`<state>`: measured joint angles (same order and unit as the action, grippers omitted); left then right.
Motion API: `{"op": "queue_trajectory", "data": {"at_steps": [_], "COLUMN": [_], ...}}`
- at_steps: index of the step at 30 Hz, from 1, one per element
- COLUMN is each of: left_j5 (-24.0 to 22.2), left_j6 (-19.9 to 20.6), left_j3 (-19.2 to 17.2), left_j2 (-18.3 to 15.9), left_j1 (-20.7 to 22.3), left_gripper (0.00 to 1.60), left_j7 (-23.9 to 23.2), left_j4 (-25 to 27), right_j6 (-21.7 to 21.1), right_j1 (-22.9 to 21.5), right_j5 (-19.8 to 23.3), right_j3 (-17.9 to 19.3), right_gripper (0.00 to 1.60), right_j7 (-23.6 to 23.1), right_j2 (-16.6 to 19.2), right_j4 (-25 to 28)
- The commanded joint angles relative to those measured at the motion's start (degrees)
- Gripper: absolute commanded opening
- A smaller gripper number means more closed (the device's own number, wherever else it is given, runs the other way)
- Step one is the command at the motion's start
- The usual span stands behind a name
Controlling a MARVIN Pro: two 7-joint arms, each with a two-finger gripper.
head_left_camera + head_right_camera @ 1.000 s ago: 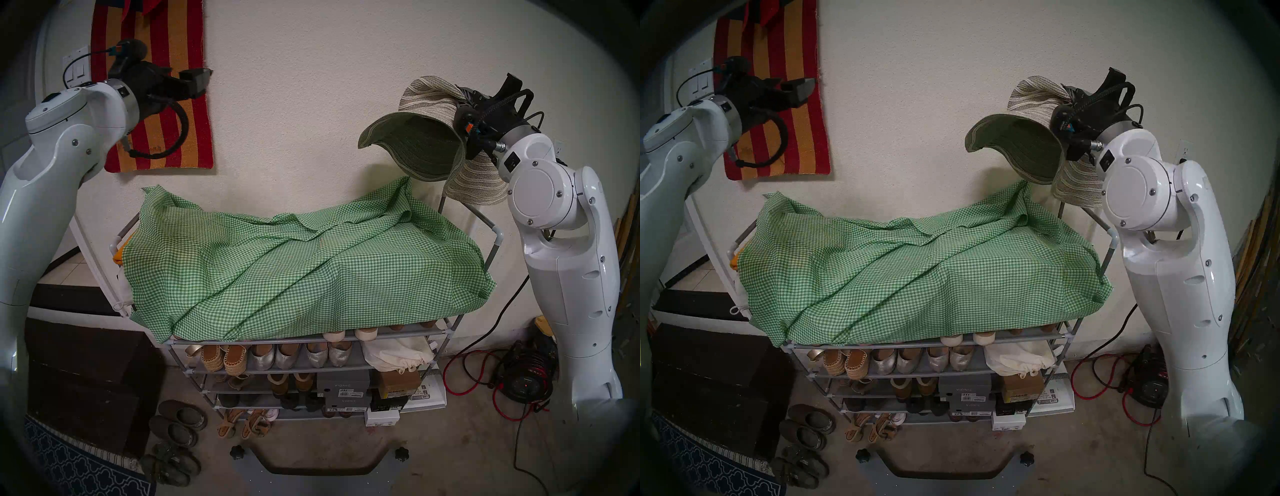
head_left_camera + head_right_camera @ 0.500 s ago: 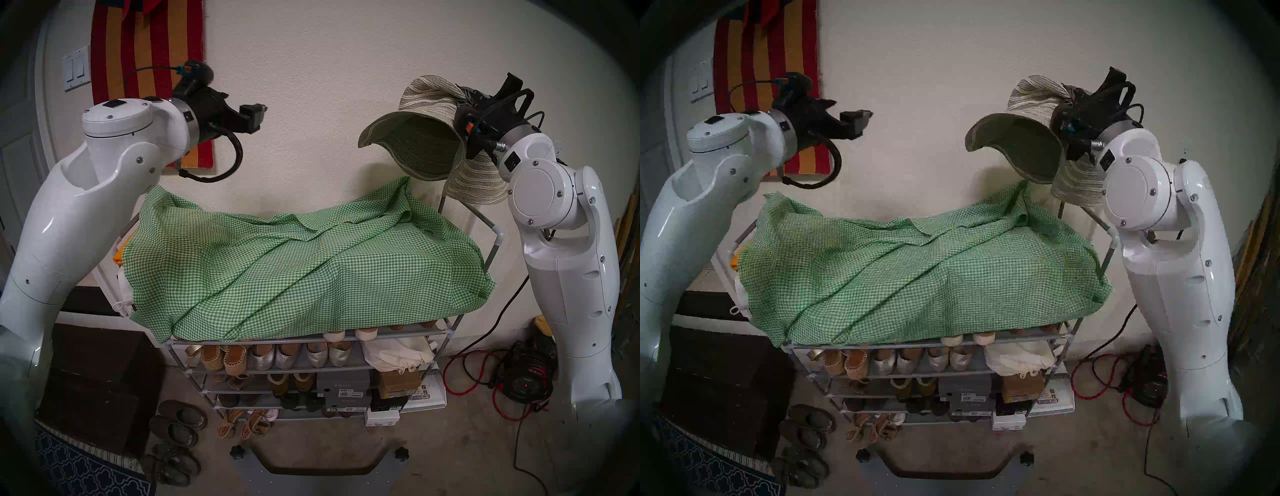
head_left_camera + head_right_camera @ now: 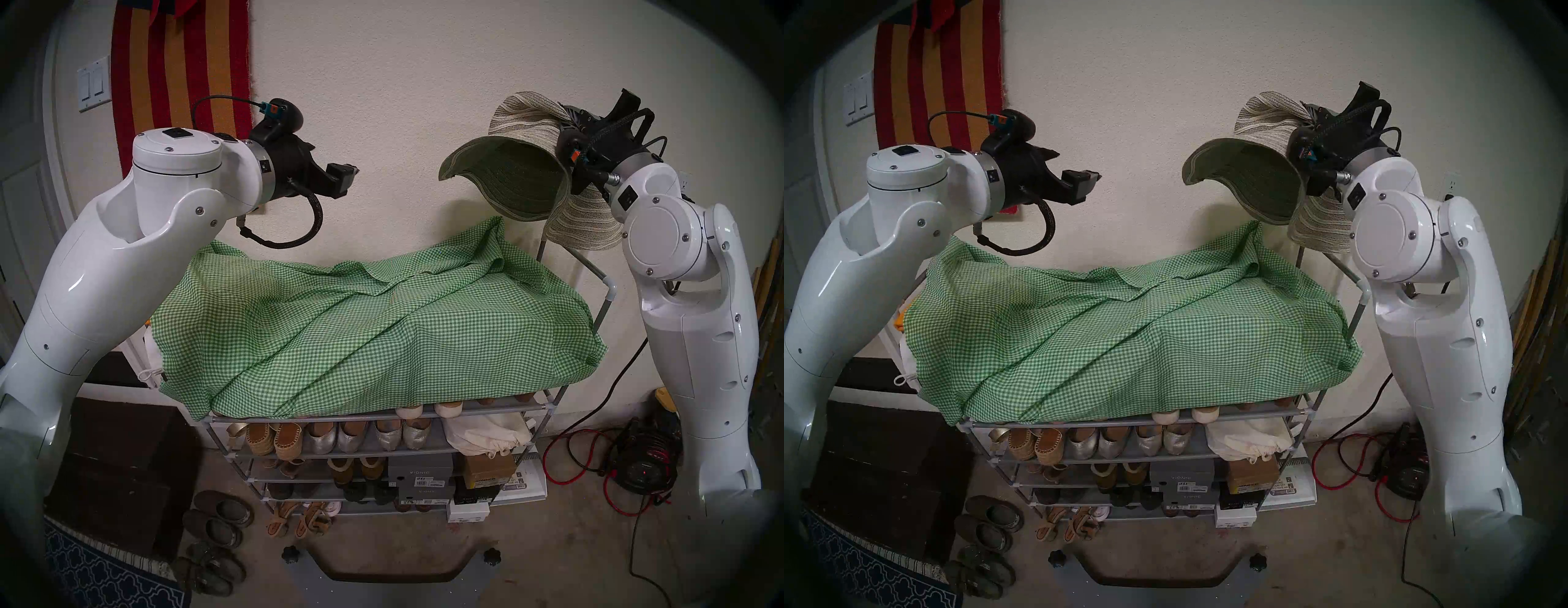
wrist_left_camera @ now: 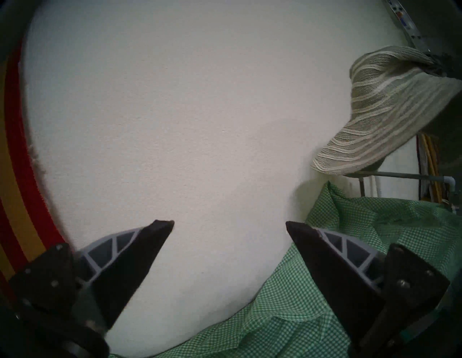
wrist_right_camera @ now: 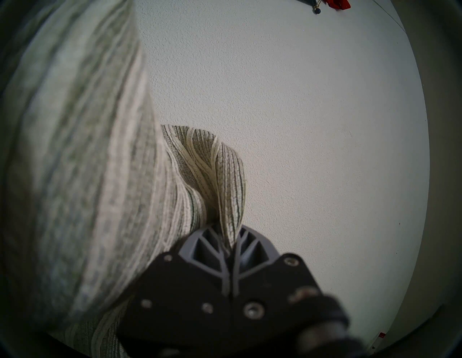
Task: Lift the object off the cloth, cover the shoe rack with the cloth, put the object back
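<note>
Your right gripper pinches the sun hat by a brim fold, above the gingham cloth on the shoe rack. Your left gripper, empty and spread wide, hovers over the cloth's far edge. Risk: the floppy brim slips, or drags the cloth askew.

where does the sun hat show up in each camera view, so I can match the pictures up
Head stereo left: the sun hat is upper right, pinched by the right gripper.
Head stereo right: upper right, a little nearer centre.
Left wrist: right edge, above the checked cloth.
Right wrist: fills the left side, a fold clamped between the fingers.
Shared landmark: the pale wall behind it.
</note>
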<state>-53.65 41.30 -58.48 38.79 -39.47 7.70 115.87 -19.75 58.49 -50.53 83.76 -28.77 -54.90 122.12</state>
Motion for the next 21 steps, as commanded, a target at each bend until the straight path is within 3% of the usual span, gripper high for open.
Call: {"op": "queue_trajectory", "data": {"at_steps": [1,2,21], "left_j5": [0.9,1.3,1.5], "left_j6": [-2.0,-2.4,-2.6], "left_j3": [-1.3,-1.5,-1.6], "left_j2": [-0.1,1.5,1.9], "left_j1": [-1.3,-0.9,-1.3], "left_gripper": [1.6,1.6,1.6], "left_j7": [2.8,4.9,6.5], "left_j4": [1.7,1.1,1.5], "right_j6": [0.0,0.0,0.2], "right_j1": [-0.1,-0.1,-0.1], "right_j5": [-0.1,-0.1,-0.3], "right_j3": [0.1,0.1,0.2], "right_gripper": [0.0,0.0,0.0], "right_j7": [0.0,0.0,-0.2], "right_j2": [0.0,0.0,-0.3], "right_j4": [0.1,0.1,0.1]}}
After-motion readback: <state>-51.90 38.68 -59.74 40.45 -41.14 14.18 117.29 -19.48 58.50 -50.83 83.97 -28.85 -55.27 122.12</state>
